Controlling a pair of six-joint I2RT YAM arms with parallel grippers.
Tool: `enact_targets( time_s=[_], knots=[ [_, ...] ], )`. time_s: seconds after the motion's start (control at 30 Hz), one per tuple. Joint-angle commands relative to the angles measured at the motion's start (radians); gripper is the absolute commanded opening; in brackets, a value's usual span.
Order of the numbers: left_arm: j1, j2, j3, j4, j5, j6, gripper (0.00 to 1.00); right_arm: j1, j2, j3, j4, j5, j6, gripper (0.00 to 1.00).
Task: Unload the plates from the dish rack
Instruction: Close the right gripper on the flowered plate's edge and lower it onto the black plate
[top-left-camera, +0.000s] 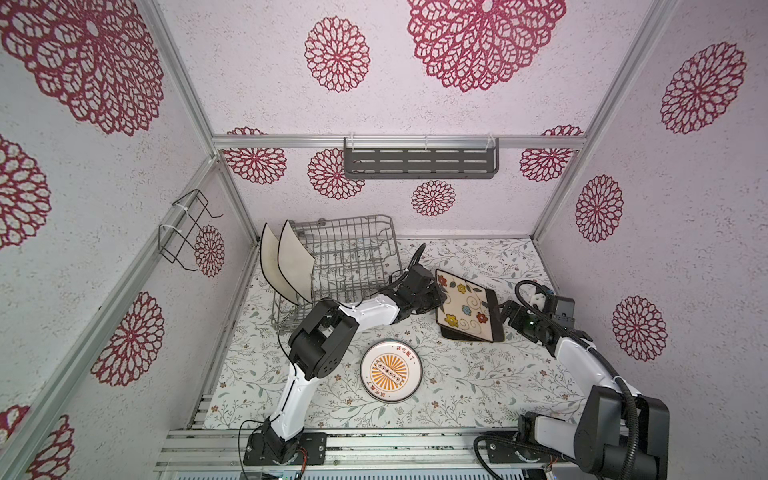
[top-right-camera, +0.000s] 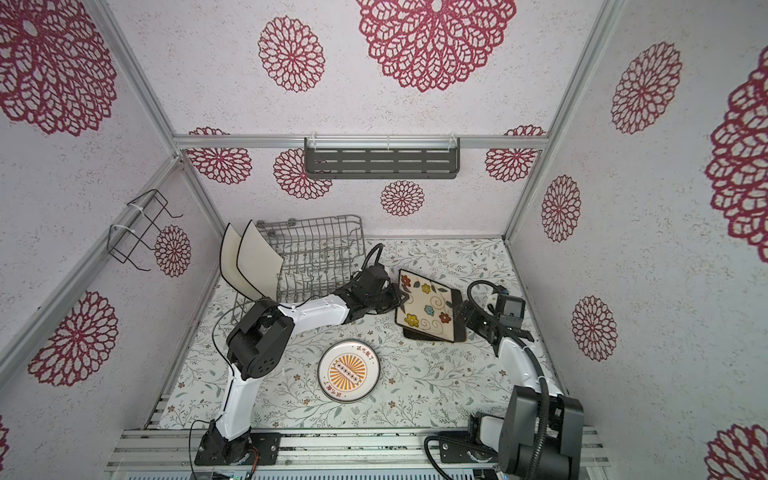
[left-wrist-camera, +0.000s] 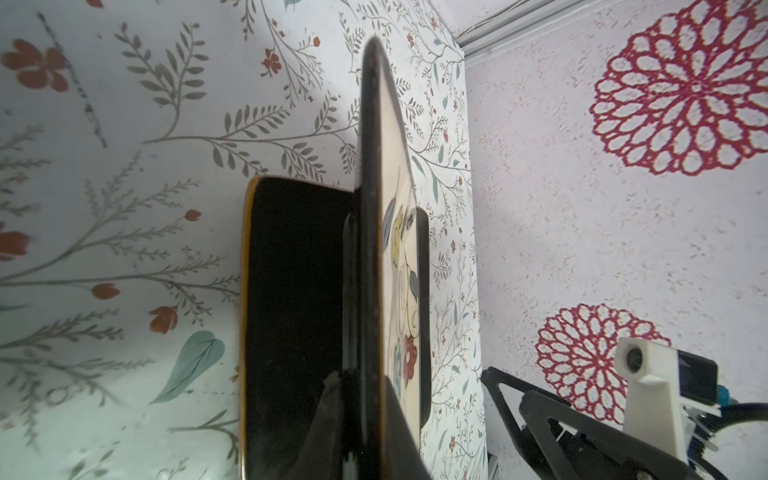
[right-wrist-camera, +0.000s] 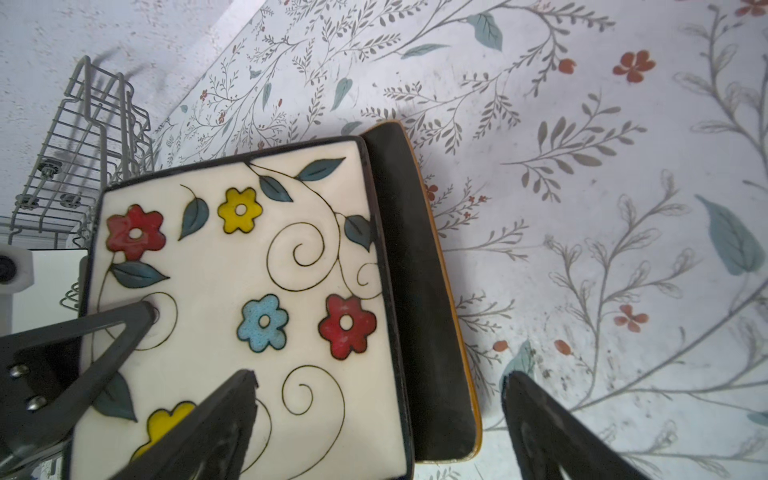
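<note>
Between the jaws of my left gripper (top-left-camera: 439, 296), clamped shut, sits one edge of the flowered cream plate (top-left-camera: 465, 307), which tilts over the dark brown plate (right-wrist-camera: 419, 270) on the tabletop (top-left-camera: 457, 395); I cannot tell whether the two plates touch. Across the plate from there, my right gripper (top-left-camera: 507, 313) has its jaws wide apart, holding nothing, and seems to straddle the far edge. I judge the coming move is to lower this plate flat. Behind the left jaws, two white plates (top-left-camera: 296, 264) stand on edge in the dish rack (top-left-camera: 353, 249), nearer the left arm. A round plate (top-left-camera: 391, 370) lies flat on the near side of both jaws. The left arm hides the rack's near corner, and the lower left jaw is out of sight
</note>
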Motion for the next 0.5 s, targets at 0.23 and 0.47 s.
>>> enact_targets(
  time_s=[0.23,0.47],
  knots=[
    [-0.017,-0.01,0.044,0.152,-0.003,-0.045,0.0,-0.01,0.036,0.063,0.008,0.036,-0.044,0.93],
    [-0.029,0.012,0.047,0.11,-0.019,-0.042,0.04,-0.011,0.09,0.089,0.005,0.059,-0.068,0.92]
  ],
)
